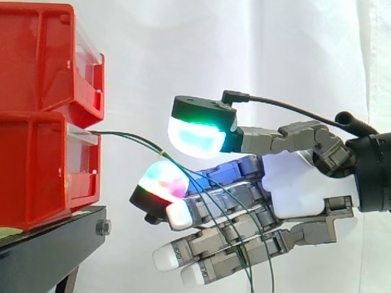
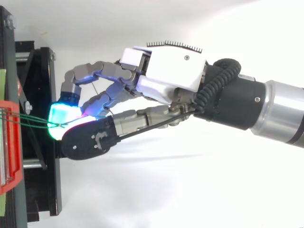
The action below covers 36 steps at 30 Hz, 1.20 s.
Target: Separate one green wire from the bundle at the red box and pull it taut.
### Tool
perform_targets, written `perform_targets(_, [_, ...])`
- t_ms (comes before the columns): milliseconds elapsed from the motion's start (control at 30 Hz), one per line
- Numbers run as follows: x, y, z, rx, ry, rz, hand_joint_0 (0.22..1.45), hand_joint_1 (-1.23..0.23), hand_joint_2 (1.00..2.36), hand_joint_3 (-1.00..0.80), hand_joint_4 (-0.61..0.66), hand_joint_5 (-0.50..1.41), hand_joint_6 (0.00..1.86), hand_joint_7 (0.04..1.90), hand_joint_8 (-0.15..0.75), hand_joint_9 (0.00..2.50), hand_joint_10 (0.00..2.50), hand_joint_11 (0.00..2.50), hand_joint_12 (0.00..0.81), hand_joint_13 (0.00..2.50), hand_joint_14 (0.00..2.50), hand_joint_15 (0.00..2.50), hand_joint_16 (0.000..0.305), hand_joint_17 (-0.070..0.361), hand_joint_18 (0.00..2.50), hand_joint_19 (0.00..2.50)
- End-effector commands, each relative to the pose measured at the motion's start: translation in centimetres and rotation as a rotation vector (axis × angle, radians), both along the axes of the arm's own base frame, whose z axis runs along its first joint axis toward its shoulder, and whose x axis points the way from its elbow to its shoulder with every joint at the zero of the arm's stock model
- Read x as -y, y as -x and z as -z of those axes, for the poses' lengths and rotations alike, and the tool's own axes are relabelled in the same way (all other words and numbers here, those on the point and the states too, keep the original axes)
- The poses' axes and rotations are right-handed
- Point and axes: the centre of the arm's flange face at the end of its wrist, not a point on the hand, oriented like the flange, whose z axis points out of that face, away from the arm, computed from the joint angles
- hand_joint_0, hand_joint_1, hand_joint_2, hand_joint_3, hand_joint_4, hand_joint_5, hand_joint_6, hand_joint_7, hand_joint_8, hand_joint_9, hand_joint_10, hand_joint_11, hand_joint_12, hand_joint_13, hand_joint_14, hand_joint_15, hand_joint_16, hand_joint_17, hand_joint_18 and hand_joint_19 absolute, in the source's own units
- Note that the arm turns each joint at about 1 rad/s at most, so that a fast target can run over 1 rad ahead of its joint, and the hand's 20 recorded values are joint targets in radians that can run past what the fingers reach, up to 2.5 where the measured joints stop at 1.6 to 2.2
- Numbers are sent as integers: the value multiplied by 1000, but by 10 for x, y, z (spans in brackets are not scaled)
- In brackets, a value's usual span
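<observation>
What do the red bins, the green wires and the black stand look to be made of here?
Red bins: probably moulded plastic, given the glossy, uniform colour, rounded edges and clear front panels. Green wires: thin strands, likely plastic-sheathed, as they bend in soft curves. Black stand: seemingly painted metal, as it is a flat matt plate with a bolt at its end.

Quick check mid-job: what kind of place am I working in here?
Most likely a lab test rig rather than a factory line: a white curtain as backdrop, stacked red bins on a black stand, and thin green wires leading out from the bins.
</observation>
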Motion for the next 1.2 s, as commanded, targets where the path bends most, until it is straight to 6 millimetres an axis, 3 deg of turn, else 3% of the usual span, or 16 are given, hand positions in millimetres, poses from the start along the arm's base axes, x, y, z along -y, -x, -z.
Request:
perform_targets(0, [-3,0,0,1,13,1,581,-733,1013,-293,90,-150,777,976,221,952,19,503,321,652,14,364,45,100,437,374])
perform_targets(133, [-4,0,0,1,18,12,580,-740,1013,-287,102,-165,827,932,219,948,19,523,323,650,15,367,45,101,437,380])
perform_targets(300, [-5,0,-2,1,18,12,547,-647,1006,-403,116,-151,820,925,228,974,16,519,326,653,14,374,46,103,440,378])
perform_targets(400, [-5,-1,-4,4,17,12,562,-619,1009,-364,109,-148,825,955,230,989,16,522,323,655,15,376,45,101,437,384])
perform_targets(600, [-5,-3,-8,13,16,14,573,-716,1015,-213,66,-155,858,1028,235,985,16,543,330,673,15,394,46,102,454,379])
perform_targets(833, [-9,-5,-15,18,15,9,599,-797,1017,-187,7,-175,901,936,233,944,17,581,327,671,16,407,45,101,462,389])
perform_targets(1167, [-15,-5,-14,15,16,6,715,-937,1005,-441,9,-177,927,931,216,950,20,606,326,707,17,409,45,102,579,372])
